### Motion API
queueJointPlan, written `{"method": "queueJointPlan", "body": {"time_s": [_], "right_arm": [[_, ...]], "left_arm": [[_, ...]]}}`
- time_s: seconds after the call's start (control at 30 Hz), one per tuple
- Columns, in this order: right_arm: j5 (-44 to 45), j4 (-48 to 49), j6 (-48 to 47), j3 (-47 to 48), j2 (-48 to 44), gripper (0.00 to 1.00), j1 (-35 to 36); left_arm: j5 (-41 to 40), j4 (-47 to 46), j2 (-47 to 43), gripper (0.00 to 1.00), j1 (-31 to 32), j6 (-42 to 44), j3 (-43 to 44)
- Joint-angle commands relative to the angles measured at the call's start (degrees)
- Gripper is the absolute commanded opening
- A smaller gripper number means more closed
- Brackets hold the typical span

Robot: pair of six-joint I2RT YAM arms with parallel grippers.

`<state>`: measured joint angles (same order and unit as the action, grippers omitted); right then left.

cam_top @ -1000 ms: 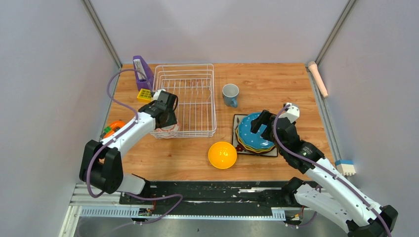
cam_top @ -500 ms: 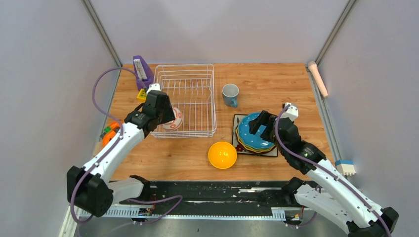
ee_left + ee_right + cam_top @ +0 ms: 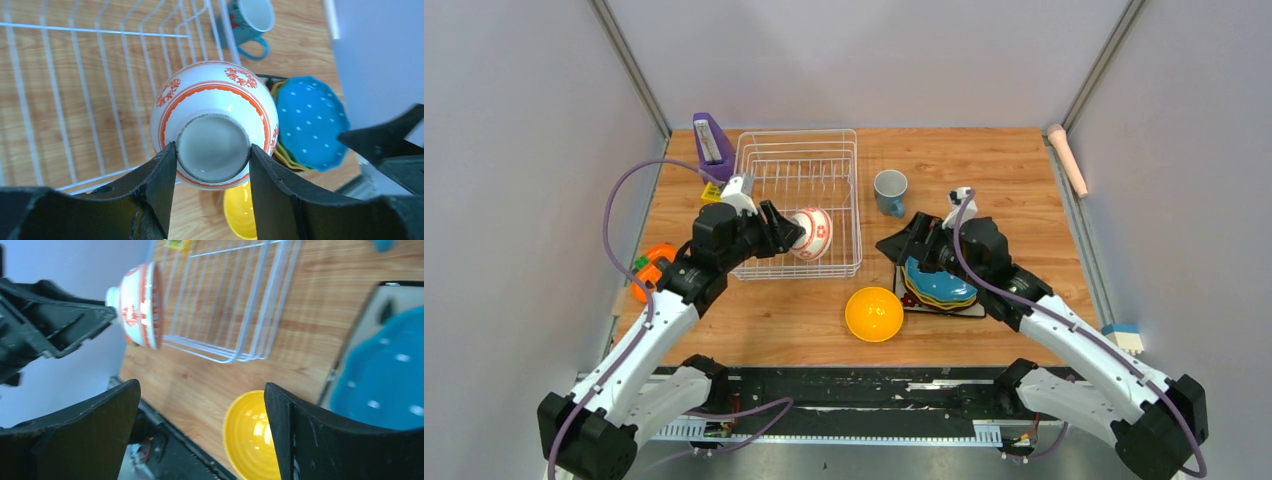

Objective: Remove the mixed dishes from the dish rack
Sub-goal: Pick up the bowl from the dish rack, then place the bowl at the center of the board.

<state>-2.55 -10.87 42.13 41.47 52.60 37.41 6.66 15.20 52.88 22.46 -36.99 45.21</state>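
we're on what looks like the last piece here. the left gripper [image 3: 212, 150] is clamped on the foot ring of the red-and-white patterned ceramic bowl [image 3: 215, 95], one finger on either side of the base. the bowl is tipped on its side with its mouth pointing away toward the right arm. in the top view it hangs over the near right corner of the white wire dish rack [image 3: 796, 132], and the right wrist view shows it up off the wires, not resting on them. we can't see anything else in the rack.

the other dishes sit on the wooden table [image 3: 1014, 170]: the blue-grey mug [image 3: 890, 190] just right of the rack, the plain yellow bowl [image 3: 873, 313] in front, and the blue-dotted plate [image 3: 939, 285] further right. the right gripper [image 3: 202, 387] is spread wide with nothing in it, hovering over that plate.

next move, as we read it: bring the right gripper in to close on the bowl's rim and open the left one, handing the bowl over above the rack. the hold on that small foot looks thin, so a slow handover seems wise.
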Motion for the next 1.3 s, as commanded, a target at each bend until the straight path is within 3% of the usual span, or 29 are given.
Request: {"method": "queueJointPlan", "body": {"time_s": [0.0,0.13,0.3,0.43,0.87,0.93,1.0,1.03,1.07,1.1,1.17,1.27], "right_arm": [[-16.27,15.70,4.26,3.81,4.54,0.95,0.08],[-21.58,23.13,7.98,3.86,9.15,0.92,0.80],[-20.68,29.70,10.12,4.21,12.94,0.87,2.98],[-21.68,33.04,11.55,5.29,15.73,0.78,4.16],[-24.44,41.57,13.96,6.24,19.34,0.20,5.54],[-24.92,41.63,13.32,6.36,19.31,0.02,5.57],[-24.69,40.74,12.68,6.36,18.87,0.00,5.57],[-24.50,40.18,12.14,6.28,18.49,0.00,5.57],[-23.81,39.09,11.19,6.20,17.97,0.00,5.57],[-23.26,38.02,10.09,6.10,17.26,0.00,5.57],[-21.41,35.28,6.83,5.79,15.35,0.00,5.58],[-18.46,29.46,1.34,5.68,12.40,0.00,5.63]], "left_arm": [[11.63,-17.74,-4.06,0.00,-0.23,-6.08,-2.75],[13.55,-21.94,-6.15,0.00,-0.20,-8.97,-5.44],[14.74,-25.61,-7.87,0.00,-0.14,-11.76,-7.73],[18.23,-30.77,-8.03,0.00,-0.13,-14.00,-9.36],[19.99,-34.94,-6.87,0.00,1.48,-16.24,-10.37],[19.94,-34.88,-6.50,0.09,1.67,-16.19,-10.15],[19.62,-33.48,-6.26,0.28,1.71,-15.80,-9.77],[19.34,-32.78,-6.28,0.48,1.71,-15.18,-9.56],[19.04,-31.17,-6.38,0.62,1.71,-14.80,-9.12],[18.18,-29.96,-6.52,0.89,1.71,-13.73,-8.84],[15.82,-24.66,-7.12,0.98,1.71,-11.28,-7.55],[10.38,-14.13,-8.65,1.00,1.71,-7.66,-4.85]]}}
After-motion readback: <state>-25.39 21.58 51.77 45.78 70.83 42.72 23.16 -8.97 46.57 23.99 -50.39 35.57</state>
